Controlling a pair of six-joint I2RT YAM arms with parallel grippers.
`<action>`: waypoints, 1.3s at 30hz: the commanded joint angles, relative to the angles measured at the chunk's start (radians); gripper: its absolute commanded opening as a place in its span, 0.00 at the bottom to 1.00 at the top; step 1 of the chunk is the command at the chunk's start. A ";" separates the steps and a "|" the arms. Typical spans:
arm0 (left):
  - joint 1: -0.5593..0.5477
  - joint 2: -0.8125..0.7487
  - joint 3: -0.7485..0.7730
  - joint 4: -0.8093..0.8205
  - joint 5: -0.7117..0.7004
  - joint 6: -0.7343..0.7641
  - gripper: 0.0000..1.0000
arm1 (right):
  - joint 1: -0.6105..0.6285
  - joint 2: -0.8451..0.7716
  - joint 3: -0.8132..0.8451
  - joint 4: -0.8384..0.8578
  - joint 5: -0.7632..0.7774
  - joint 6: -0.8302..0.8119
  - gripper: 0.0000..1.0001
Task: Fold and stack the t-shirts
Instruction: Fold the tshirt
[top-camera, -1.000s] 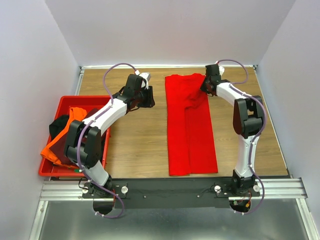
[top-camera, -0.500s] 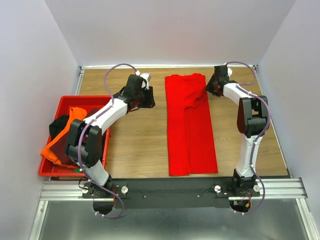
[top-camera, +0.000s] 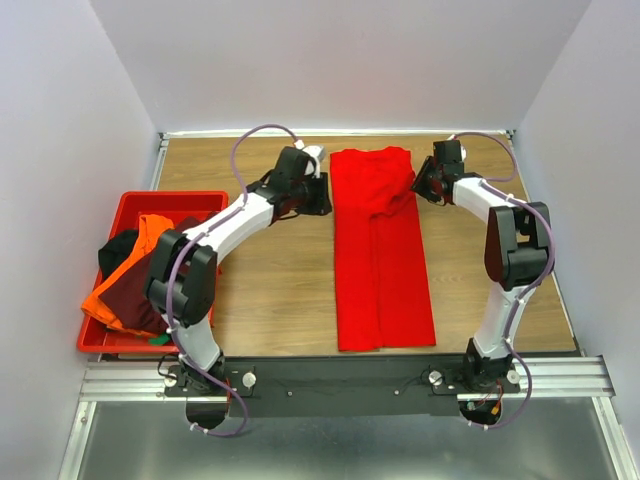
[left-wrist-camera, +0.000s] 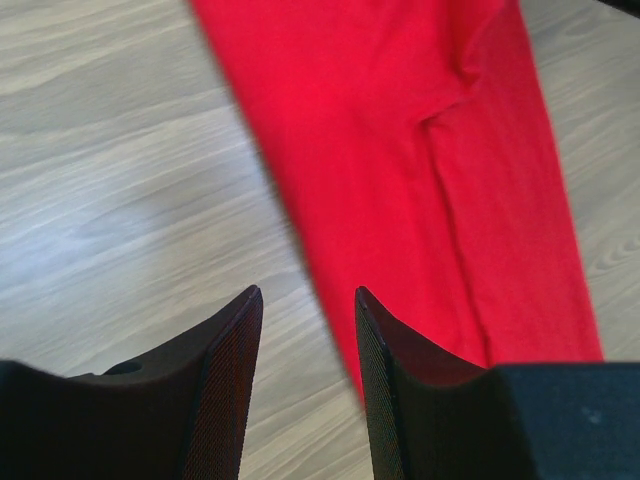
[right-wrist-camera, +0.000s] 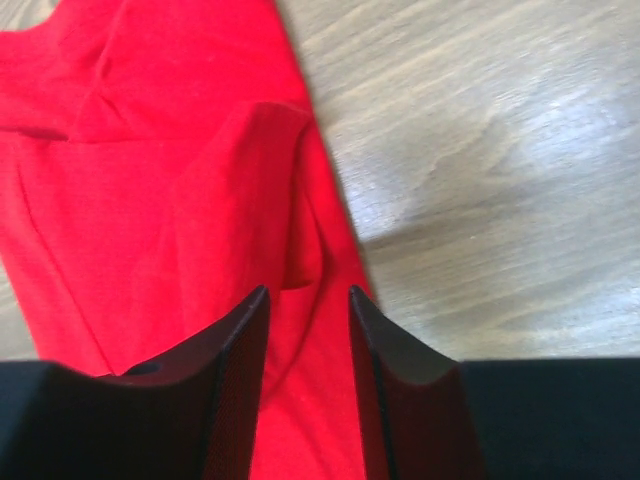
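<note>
Two empty, parted pairs of jaws flank the top-of-frame end of the bright red cloth t-shirt (top-camera: 380, 250) on the wooden bench (top-camera: 270, 285); pinching one layer could unfold it.

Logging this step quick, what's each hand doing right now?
Left hand: open, empty, at the red t-shirt's edge.
Right hand: open, empty, above the same shirt.

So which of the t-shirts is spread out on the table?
The bright red t-shirt, a long strip on the table; the orange, maroon and black ones sit bunched in the crate.
</note>
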 joint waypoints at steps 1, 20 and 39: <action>-0.069 0.080 0.106 0.011 -0.002 -0.054 0.50 | 0.007 0.010 0.039 0.028 -0.066 -0.005 0.47; -0.230 0.511 0.554 0.054 -0.123 -0.049 0.48 | -0.015 0.228 0.295 0.027 -0.012 -0.028 0.49; -0.279 0.737 0.781 0.057 -0.183 -0.009 0.38 | -0.032 0.253 0.341 0.027 -0.032 -0.028 0.48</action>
